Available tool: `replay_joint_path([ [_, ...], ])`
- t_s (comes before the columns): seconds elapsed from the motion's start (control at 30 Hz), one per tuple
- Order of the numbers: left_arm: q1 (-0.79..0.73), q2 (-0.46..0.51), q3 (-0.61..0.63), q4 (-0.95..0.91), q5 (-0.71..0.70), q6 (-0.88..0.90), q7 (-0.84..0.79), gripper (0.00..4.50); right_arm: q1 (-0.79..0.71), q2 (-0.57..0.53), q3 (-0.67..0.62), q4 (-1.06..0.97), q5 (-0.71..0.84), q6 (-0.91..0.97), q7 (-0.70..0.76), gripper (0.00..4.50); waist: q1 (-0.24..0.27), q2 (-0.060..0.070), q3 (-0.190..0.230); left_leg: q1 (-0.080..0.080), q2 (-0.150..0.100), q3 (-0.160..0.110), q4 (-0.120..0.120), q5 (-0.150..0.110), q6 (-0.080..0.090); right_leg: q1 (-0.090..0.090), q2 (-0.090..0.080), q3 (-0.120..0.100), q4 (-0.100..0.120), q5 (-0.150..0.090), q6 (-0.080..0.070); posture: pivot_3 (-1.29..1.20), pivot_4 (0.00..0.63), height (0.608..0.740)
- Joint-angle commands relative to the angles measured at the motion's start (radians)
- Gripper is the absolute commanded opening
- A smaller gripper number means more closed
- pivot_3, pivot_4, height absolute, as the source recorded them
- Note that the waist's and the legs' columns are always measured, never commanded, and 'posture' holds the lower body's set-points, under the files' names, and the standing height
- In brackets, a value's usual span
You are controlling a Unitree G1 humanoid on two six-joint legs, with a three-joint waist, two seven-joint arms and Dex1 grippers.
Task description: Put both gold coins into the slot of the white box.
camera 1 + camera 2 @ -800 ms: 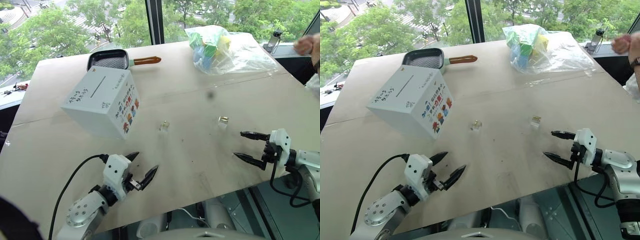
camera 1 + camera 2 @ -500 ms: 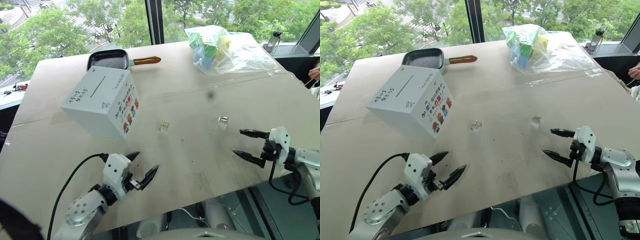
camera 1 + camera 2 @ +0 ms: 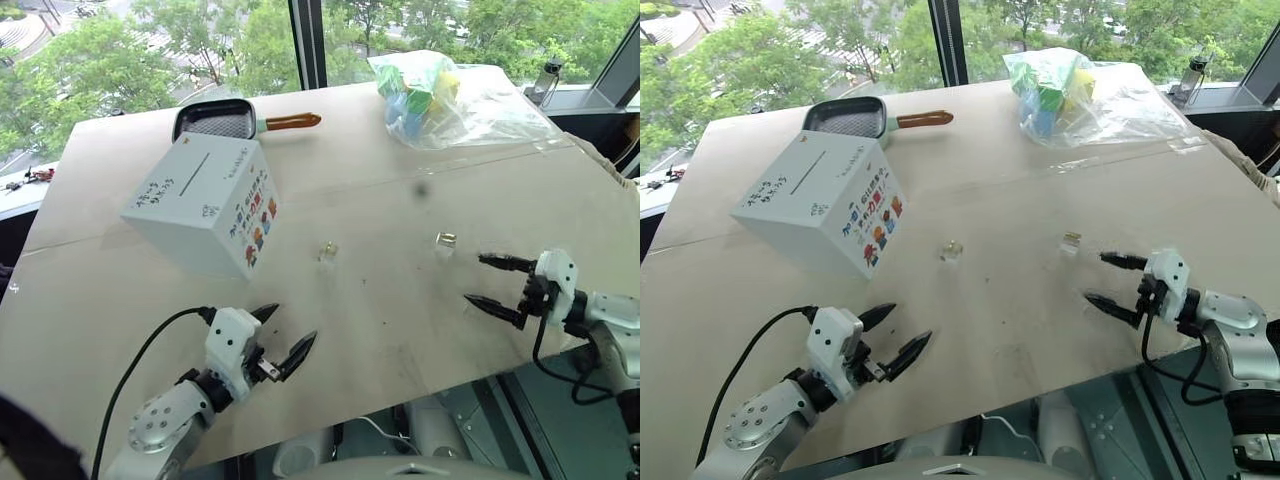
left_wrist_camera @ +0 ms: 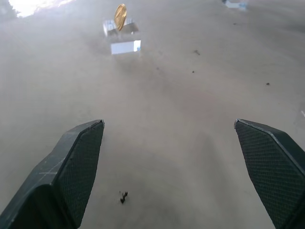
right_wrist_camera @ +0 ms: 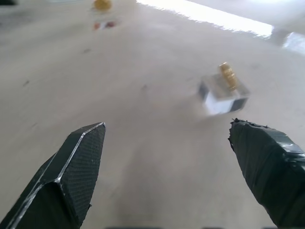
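Right gripper (image 3: 492, 281) nudged inward, jaws wide, empty.

Silver-grey jointed arms, white wrist housings, black pointed textured fingers (image 3: 300, 350), black looping cables

Both hands (image 3: 283, 336) (image 3: 497, 281) agape, empty

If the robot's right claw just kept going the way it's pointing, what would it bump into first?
Probably the nearer gold coin, standing on edge in its small clear block. The open right gripper points toward it over bare table. It sits slightly off to one side of the line, so a near miss is possible.
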Motion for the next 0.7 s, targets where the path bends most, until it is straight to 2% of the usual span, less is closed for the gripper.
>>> replay_joint_path([
  [0.03,-0.071,0.058,0.035,-0.020,-0.019,-0.036,-0.064,4.47,-0.073,0.005,-0.022,0.019,0.003,-0.002,-0.032,4.50,0.003,0.000,0.000,0.000,0.000,0.000,0.000,0.000,0.000,0.000,0.000,0.000,0.000,-0.001,-0.001,0.00,0.150,0.721],
  [0.17,-0.202,0.162,0.055,-0.091,-0.179,0.083,-0.154,4.47,-0.184,0.032,0.030,0.115,-0.070,-0.023,-0.070,4.50,0.004,0.000,0.000,0.000,0.000,-0.001,0.001,0.000,0.000,0.000,0.004,-0.002,0.001,0.002,-0.005,0.00,0.150,0.721],
  [0.37,-0.304,0.178,0.056,-0.131,-0.294,0.192,-0.121,4.47,-0.255,0.057,0.068,0.194,-0.112,-0.025,-0.069,4.50,0.001,0.000,0.000,-0.001,0.000,0.000,0.000,0.002,-0.004,-0.001,0.000,0.000,-0.001,0.004,-0.001,0.00,0.150,0.721],
  [0.47,-0.313,0.180,0.055,-0.122,-0.298,0.202,-0.118,4.50,-0.256,0.057,0.085,0.206,-0.129,-0.033,-0.062,3.60,0.000,0.000,0.000,-0.002,0.000,0.000,-0.002,0.001,-0.004,-0.001,-0.001,0.000,-0.003,0.004,-0.001,0.00,0.150,0.721],
  [0.63,-0.317,0.181,0.046,-0.106,-0.282,0.200,-0.121,4.50,-0.259,0.054,0.098,0.215,-0.144,-0.044,-0.050,1.11,0.000,0.000,0.000,-0.002,0.000,0.000,-0.002,0.001,-0.004,-0.001,-0.001,0.000,-0.004,0.004,-0.001,0.00,0.150,0.721],
  [0.7,-0.312,0.180,0.044,-0.106,-0.274,0.198,-0.119,4.50,-0.260,0.050,0.101,0.220,-0.151,-0.049,-0.044,0.27,0.000,0.000,0.000,-0.002,0.000,0.000,-0.002,0.001,-0.003,-0.001,-0.001,0.000,-0.004,0.004,-0.001,0.00,0.150,0.721],
])
